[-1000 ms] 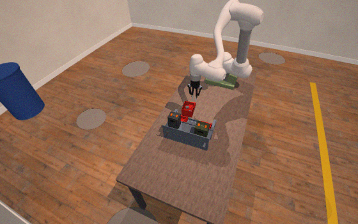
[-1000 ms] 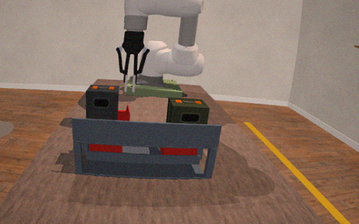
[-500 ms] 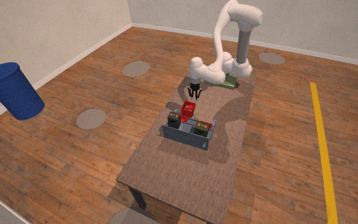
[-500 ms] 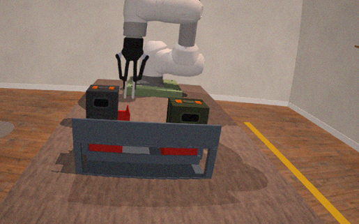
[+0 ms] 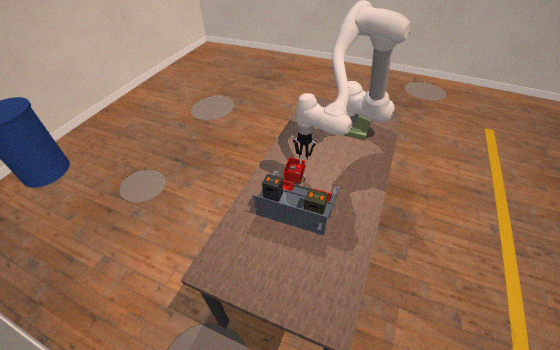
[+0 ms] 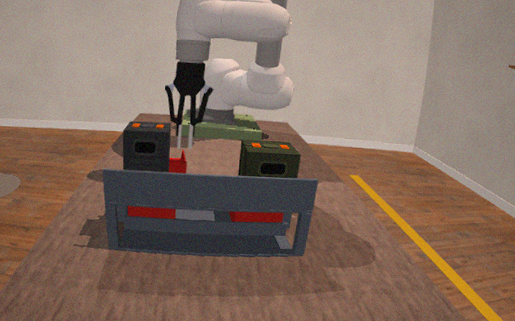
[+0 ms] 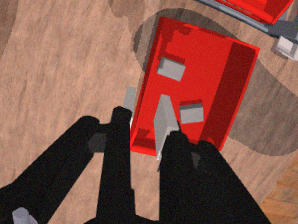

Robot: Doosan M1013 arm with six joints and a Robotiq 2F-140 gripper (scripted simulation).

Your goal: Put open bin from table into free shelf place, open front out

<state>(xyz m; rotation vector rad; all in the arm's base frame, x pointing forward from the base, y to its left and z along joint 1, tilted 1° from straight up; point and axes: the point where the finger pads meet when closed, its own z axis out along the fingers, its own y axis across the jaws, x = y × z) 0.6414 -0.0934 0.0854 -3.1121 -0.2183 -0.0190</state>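
Note:
The red open bin point(image 5: 294, 171) stands on the table just behind the grey shelf point(image 5: 295, 205), near its left end. In the wrist view the bin point(image 7: 193, 90) holds two grey parts. My gripper point(image 5: 304, 152) hangs straight down over the bin's right side wall, fingers a little apart and holding nothing. In the wrist view the gripper point(image 7: 147, 119) has one fingertip outside that wall and one inside. From the front the fingertips point(image 6: 183, 142) stand a little above the bin point(image 6: 178, 163). On the shelf point(image 6: 207, 212) two red bins stand with a gap between them.
The arm's green base plate point(image 5: 359, 127) is at the table's far end. A blue barrel point(image 5: 25, 142) stands on the floor far left.

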